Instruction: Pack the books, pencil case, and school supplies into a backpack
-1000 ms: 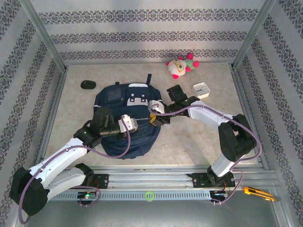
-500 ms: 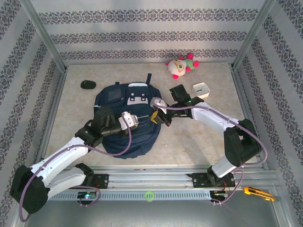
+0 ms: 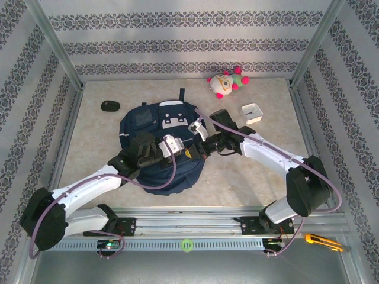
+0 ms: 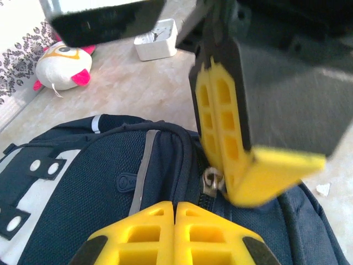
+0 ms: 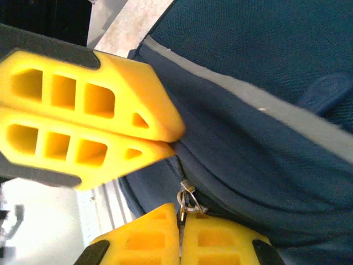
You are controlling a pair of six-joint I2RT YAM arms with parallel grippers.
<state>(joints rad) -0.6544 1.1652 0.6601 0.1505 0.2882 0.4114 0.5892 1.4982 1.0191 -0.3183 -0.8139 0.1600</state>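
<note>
1. The backpack [image 3: 133, 127] lies flat in the middle of the counter [image 3: 254, 171], and both arms reach onto its right side.
2. We judge the zipper step to be in hand. Next, one claw must draw the pull along its track while the other steadies the cloth.
3. The left claw [image 4: 175, 212] is pressed together just short of the zipper; we cannot tell whether it nips cloth.
4. The right claw [image 5: 180, 221] pinches the zipper pull [image 5: 187, 200].

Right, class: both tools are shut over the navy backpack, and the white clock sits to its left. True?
Not quite: the top external view shows the white clock right of the backpack, not left. The left tool and right tool are indeed shut over it.
</note>
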